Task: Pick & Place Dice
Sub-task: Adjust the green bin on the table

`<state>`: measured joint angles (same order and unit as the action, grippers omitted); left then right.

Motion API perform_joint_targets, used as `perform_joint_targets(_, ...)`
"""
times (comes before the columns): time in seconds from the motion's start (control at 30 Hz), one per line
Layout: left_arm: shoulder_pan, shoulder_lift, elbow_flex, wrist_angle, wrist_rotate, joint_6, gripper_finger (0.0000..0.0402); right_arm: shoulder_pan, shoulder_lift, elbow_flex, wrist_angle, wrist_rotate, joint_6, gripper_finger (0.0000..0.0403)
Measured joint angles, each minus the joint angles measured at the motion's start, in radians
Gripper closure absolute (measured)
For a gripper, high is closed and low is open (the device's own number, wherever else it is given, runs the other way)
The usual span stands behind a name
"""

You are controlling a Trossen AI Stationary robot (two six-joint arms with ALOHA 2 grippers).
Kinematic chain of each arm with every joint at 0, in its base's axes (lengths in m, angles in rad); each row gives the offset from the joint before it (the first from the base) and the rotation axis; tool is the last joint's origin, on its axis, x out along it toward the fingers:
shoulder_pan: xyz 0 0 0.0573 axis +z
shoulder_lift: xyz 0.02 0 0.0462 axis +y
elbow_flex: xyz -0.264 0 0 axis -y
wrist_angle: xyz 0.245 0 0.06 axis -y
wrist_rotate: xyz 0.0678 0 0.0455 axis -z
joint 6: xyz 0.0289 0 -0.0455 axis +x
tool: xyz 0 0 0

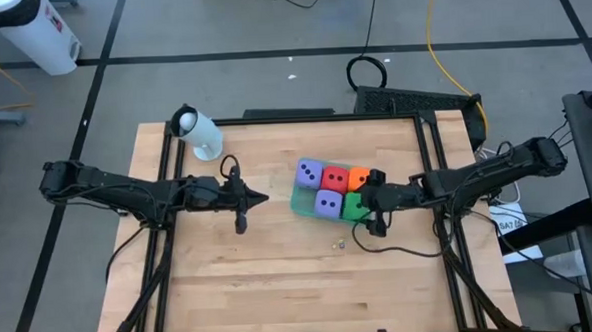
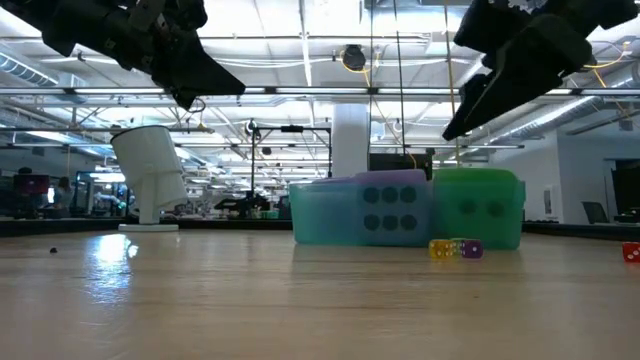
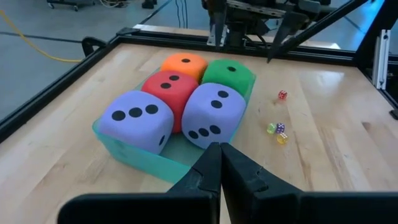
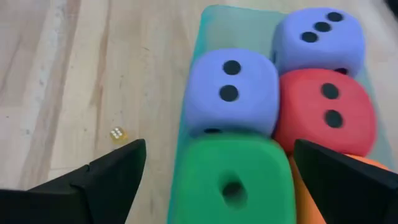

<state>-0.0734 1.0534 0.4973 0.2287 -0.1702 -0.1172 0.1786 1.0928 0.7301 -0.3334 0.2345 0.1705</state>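
The right claw is hovering with fingers spread wide over the green die — gripping nothing. All five dice are sitting in the teal tray on the tabletop. The left claw is hanging nearby — pressed together.

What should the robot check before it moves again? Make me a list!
1. Right gripper open and holding nothing: ok.
2. Green die sitting in the teal tray, free of the fingers: ok.
3. All five big dice in the tray, with both purple dice, the red die and the orange die: ok.
4. Left gripper shut, waiting clear of the tray: ok.
5. Tiny dice loose on the table, outside the tray: cannot tell if they matter.
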Motion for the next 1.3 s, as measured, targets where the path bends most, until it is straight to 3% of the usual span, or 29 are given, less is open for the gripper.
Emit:
perform_joint_targets(0.23,0.0,0.0,0.0,0.0,0.001,-0.002,0.0392,-0.002,-0.06,0.0,0.014,0.117,0.026,0.0005)
perform_joint_targets(0.37,0.0,0.0,0.0,-0.001,0.001,-0.002,0.0392,0.011,-0.108,0.0,0.058,0.18,0.018,0.004)
perform_joint_targets(0.47,0.0,0.0,0.0,-0.006,0.004,-0.004,0.0392,0.044,-0.134,0.0,0.068,0.182,0.012,0.0113)
perform_joint_targets(0.67,0.0,0.0,0.0,-0.033,0.013,-0.013,0.0392,0.145,-0.131,0.0,-0.004,0.116,0.133,0.0341)
perform_joint_targets(0.73,0.0,0.0,0.0,-0.039,0.013,-0.013,0.0392,0.191,-0.12,0.0,-0.019,0.076,0.172,0.0385)
perform_joint_targets(0.93,0.01,0.0,0.0,-0.042,0.007,-0.019,0.0392,0.383,-0.05,0.0,-0.045,0.107,0.233,0.038)
perform_joint_targets(1.07,0.085,-0.003,0.0,-0.057,-0.028,-0.006,0.0398,0.459,-0.01,0.0,-0.109,0.128,0.375,0.0365)
perform_joint_targets(1.23,0.23,-0.006,0.0,0.04,0.235,0.09,0.0398,0.536,0.027,0.0,-0.187,0.075,0.533,0.0303)
perform_joint_targets(1.3,0.272,-0.006,0.0,0.066,0.288,0.093,0.0399,0.552,0.052,0.0,-0.186,0.047,0.556,0.027)
